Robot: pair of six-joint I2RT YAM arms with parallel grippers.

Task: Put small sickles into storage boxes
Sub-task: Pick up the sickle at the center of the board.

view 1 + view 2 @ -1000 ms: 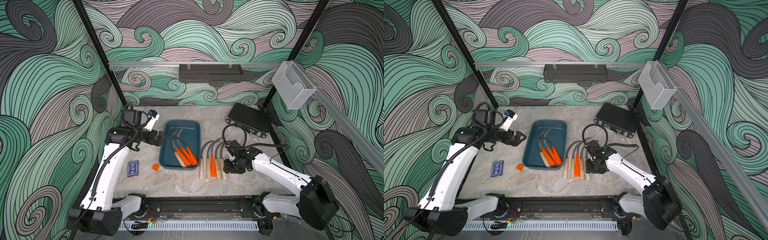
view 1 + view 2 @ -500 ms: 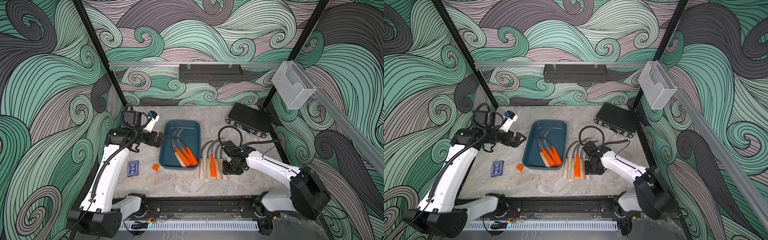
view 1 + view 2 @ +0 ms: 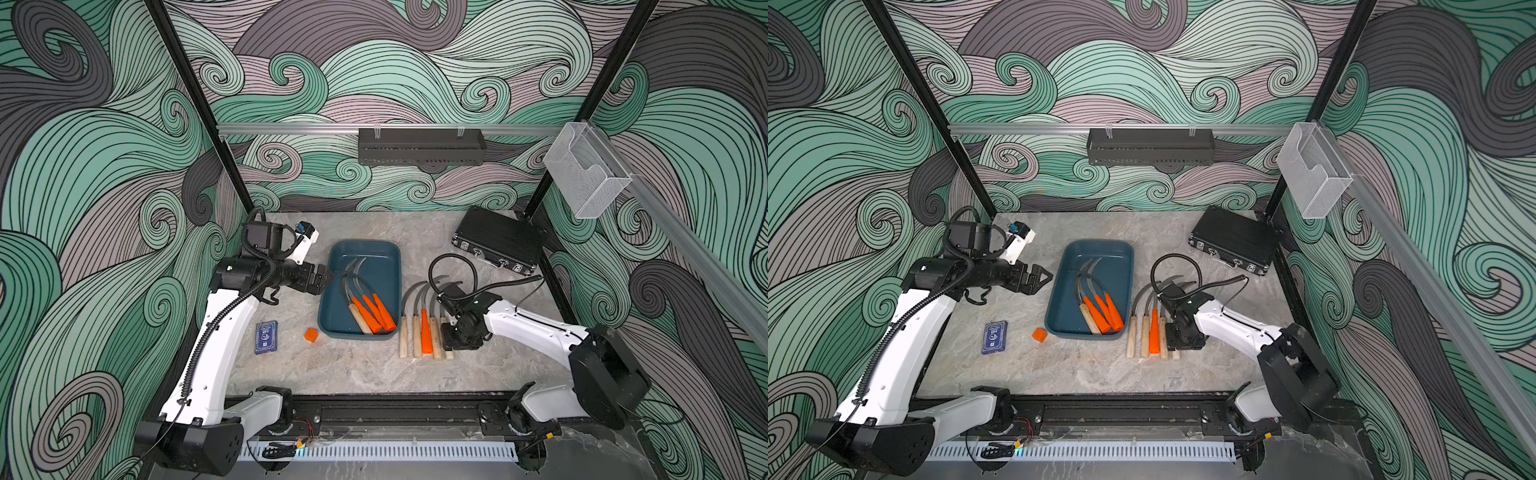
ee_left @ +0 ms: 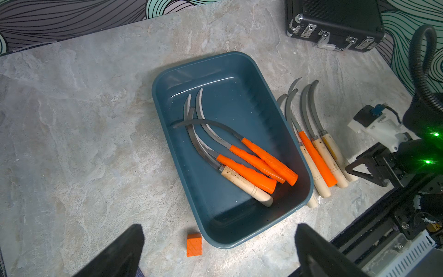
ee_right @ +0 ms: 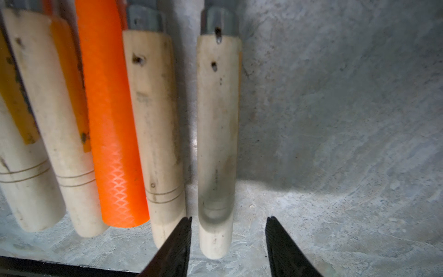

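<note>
Right claw [image 5: 229, 219] half-open, astride the butt of the rightmost sickle [image 5: 218, 120]; nothing gripped.
Left finger crowds the handle, right finger stands clear over bare surface [image 5: 335, 120]: shift left to centre, then close. Sickle ends a row of five [image 3: 419, 328] just right of the tray [image 3: 384, 270]; four already inside. Left claw [image 3: 1043, 277] open, empty, left of tray.

Left wrist cam: four in, five out
We see the teal tray [image 4: 239, 103] holding four sickles [image 4: 247, 173], three orange-handled and one wooden; five more sickles [image 4: 316, 158] lie on the table [image 4: 84, 120] just beside its long wall. Orange cube [image 4: 194, 244] sits near a tray corner, black case [image 4: 335, 21] well apart; our left gripper [image 4: 218, 227] has jaws wide apart.
</note>
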